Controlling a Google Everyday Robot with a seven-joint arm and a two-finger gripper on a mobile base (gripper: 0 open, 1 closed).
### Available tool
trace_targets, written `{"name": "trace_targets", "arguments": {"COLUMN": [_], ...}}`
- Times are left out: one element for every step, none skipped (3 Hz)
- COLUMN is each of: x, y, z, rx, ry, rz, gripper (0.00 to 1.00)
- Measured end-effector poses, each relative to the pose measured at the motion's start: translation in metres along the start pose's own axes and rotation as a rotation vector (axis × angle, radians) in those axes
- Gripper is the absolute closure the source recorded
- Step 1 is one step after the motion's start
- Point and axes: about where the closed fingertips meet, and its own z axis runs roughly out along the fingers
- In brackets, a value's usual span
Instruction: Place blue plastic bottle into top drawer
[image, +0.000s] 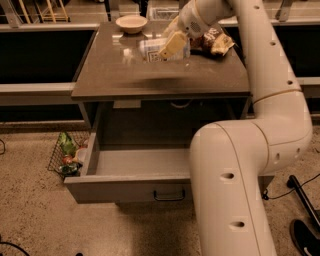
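Note:
The blue plastic bottle (149, 50) lies sideways in the air above the brown table top (110, 75), with its shadow on the surface below it. My gripper (174, 44) reaches in from the upper right and is shut on the bottle's right end. One cream fingertip (170, 46) shows in front of the label. The top drawer (135, 167) is pulled open below the table top. It is grey and nothing shows inside it. A small dark loop handle (169, 195) sits on its front. My arm covers the drawer's right part.
A cream bowl (131, 23) stands at the table's back left. Brown-and-yellow snack bags (214, 41) lie at the back right, just behind my gripper. A wire basket (67, 155) with packets sits on the floor left of the drawer. Dark cables (300, 195) lie at the right.

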Motion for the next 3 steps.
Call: {"name": "trace_targets", "arguments": {"x": [-0.01, -0.01, -0.009], "y": [-0.003, 0.0, 0.015], "z": [-0.001, 0.003, 0.022], "rx": [0.008, -0.005, -0.064], "ry": [-0.115, -0.114, -0.109], "rz": [0.035, 0.035, 0.032], "gripper": [1.0, 1.0, 1.0]}}
